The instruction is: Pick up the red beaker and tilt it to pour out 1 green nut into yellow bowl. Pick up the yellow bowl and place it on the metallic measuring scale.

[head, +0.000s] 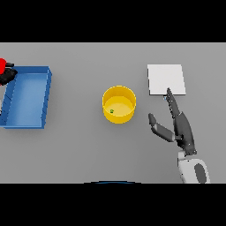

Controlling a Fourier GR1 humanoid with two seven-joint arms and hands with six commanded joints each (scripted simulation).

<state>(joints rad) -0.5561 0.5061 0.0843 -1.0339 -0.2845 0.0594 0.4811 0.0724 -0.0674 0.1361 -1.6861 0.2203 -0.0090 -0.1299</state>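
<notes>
Inside yellow bowl [119,104], green nut [112,111]

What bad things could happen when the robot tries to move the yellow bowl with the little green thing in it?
1. The right hand is open and beside the yellow bowl, not touching it. A sideways bump could slide or tip the bowl, and the green nut might roll out.
2. The fingertips already reach the edge of the scale, so the hand could knock it.
</notes>
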